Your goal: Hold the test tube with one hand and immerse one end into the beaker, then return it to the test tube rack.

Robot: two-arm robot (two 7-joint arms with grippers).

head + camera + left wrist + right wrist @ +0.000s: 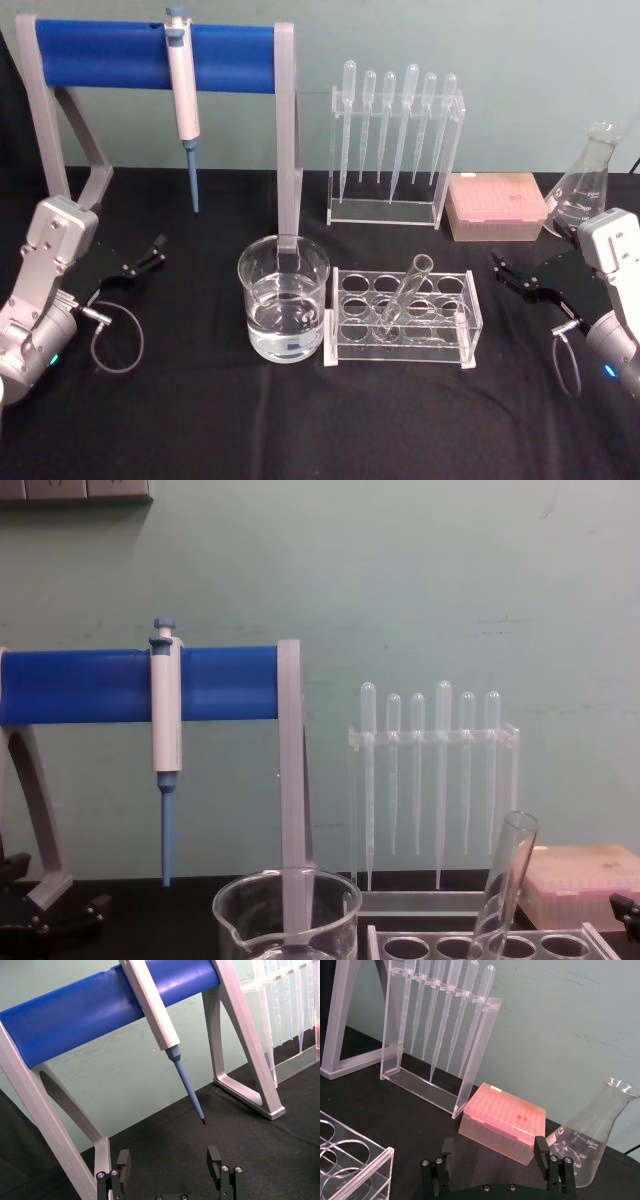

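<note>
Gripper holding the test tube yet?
No, the test tube leans in the rack; left gripper and right gripper sit open, apart.

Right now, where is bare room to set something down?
Bare: the front strip before the beaker and rack, and between the left gripper and beaker. Tighter: rack to right gripper. Crowded: back right, with pipettes, tip box and flask.

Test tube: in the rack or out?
In, tilted. The test tube stands in a rack hole, its rim leaning to the right.
</note>
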